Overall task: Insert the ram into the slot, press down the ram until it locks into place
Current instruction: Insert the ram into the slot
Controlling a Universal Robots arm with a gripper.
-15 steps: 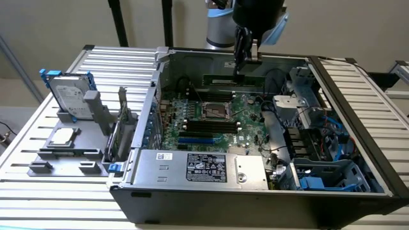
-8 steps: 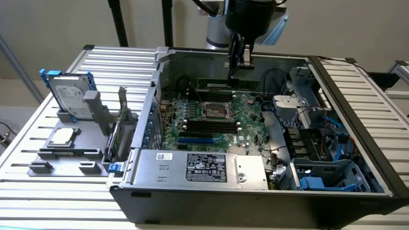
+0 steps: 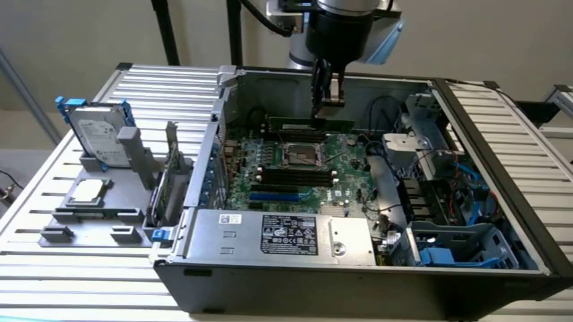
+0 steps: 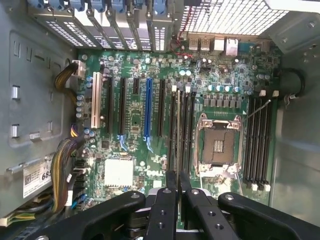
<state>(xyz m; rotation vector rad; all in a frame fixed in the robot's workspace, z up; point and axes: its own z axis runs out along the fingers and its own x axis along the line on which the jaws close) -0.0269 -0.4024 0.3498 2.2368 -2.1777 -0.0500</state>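
Ram (image 3: 309, 124), a thin dark green stick, was held level in the air above the motherboard (image 3: 351, 151). It was clamped at its upper edge between the gripper (image 3: 328, 111) fingers, which were drawn in tight on it. The stick was turned parallel to the black memory slots (image 3: 296, 176) and was not seated in any of them. In the wrist view its thin edge was lined up over the slots lying between the processor socket (image 3: 302, 155) and the blue socket (image 3: 273, 196).

The motherboard was laid flat in an open computer case (image 3: 358, 285). A labelled power supply (image 3: 286, 235) was set along the case's near edge, and a blue drive cage (image 3: 465, 249) filled the near corner on the exterior view's right.

The case was carried on a slatted metal table (image 3: 54, 268). Toward the table's edge on the exterior view's left, an expansion card (image 3: 170, 171) was stood upright just beside the case wall. A hard drive (image 3: 96, 134) was propped upright in a grey holder, and a processor chip (image 3: 88, 191) was laid flat near it.
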